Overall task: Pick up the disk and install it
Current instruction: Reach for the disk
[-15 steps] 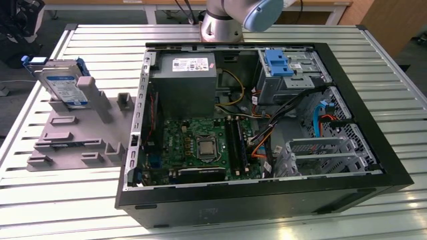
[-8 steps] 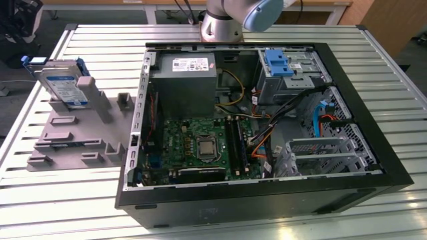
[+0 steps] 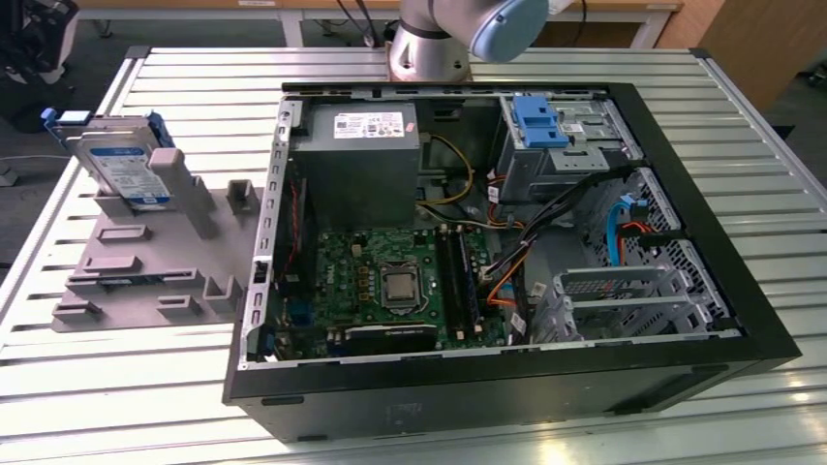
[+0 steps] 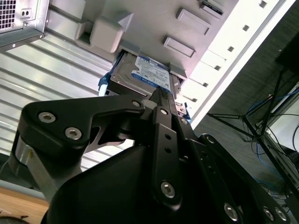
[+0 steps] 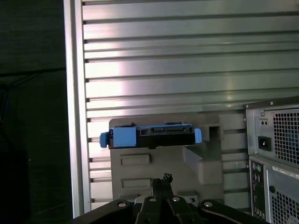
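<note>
The disk [image 3: 119, 160] is a silver drive with a white-and-blue label in a blue carrier. It stands on edge in a slot of the grey fixture [image 3: 155, 252] at the exterior view's left. In both wrist views the disk [image 4: 145, 74] [image 5: 152, 135] lies beyond my gripper's tips. My gripper [image 5: 161, 180] is shut, with nothing between its black fingers [image 4: 158, 95]. It hangs clear of the disk and does not touch it.
An open computer case [image 3: 517, 392] lies in the middle of the slatted metal table [image 3: 142, 387]. Inside are a grey power supply [image 3: 358, 160], a green board [image 3: 387, 286], a blue bracket [image 3: 539, 121] and a metal drive cage [image 3: 621, 295]. The arm's base [image 3: 440, 34] stands behind the case.
</note>
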Motion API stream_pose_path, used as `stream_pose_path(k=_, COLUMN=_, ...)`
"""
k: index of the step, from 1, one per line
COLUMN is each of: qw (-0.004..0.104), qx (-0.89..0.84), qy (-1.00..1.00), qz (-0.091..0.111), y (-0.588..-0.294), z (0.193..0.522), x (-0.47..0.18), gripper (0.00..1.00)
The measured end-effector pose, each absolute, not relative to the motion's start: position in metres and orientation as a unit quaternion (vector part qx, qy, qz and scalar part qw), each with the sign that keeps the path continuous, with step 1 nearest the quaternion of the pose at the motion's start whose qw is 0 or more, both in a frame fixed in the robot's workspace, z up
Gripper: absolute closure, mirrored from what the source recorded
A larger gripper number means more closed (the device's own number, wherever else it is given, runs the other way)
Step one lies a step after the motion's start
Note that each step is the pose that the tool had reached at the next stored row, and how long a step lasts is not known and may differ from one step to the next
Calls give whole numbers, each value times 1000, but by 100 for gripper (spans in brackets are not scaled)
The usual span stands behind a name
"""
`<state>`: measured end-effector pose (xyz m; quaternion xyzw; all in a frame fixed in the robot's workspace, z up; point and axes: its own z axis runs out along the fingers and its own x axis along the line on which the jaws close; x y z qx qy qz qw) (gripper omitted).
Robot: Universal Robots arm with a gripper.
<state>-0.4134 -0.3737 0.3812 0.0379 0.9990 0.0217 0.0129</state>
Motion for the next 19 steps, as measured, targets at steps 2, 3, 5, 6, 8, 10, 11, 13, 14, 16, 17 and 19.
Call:
stream_pose_path(k=2, qw=13, qx=38, qy=999, qz=22, y=-374, z=381, x=-414, gripper=89)
stream_pose_path(k=3, qw=13, qx=38, qy=999, qz=22, y=-374, z=381, x=-415, gripper=89)
stream_pose_path(k=5, qw=13, qx=38, qy=999, qz=22, y=-374, z=381, x=-416, gripper=89)
stream_pose_path(k=6, qw=13, qx=38, qy=999, qz=22, y=-374, z=381, x=-417, gripper=89)
stream_pose_path(k=8, qw=13, qx=38, qy=999, qz=22, y=-374, z=381, x=-418, gripper=89)
stream_pose_path(k=10, qw=13, qx=38, qy=999, qz=22, y=-374, z=381, x=-419, gripper=89)
stream_pose_path(k=11, qw=13, qx=38, qy=999, qz=22, y=-374, z=380, x=-420, gripper=89)
stream_pose_path(k=13, qw=13, qx=38, qy=999, qz=22, y=-374, z=380, x=-421, gripper=89)
stream_pose_path(k=14, qw=13, qx=38, qy=999, qz=22, y=-374, z=380, x=-422, gripper=89)
stream_pose_path(k=16, qw=13, qx=38, qy=999, qz=22, y=-374, z=380, x=-422, gripper=89)
stream_pose_path(k=17, qw=13, qx=38, qy=999, qz=22, y=-374, z=380, x=-422, gripper=89)
stream_pose_path(k=19, qw=13, qx=38, qy=999, qz=22, y=-374, z=380, x=-422, gripper=89)
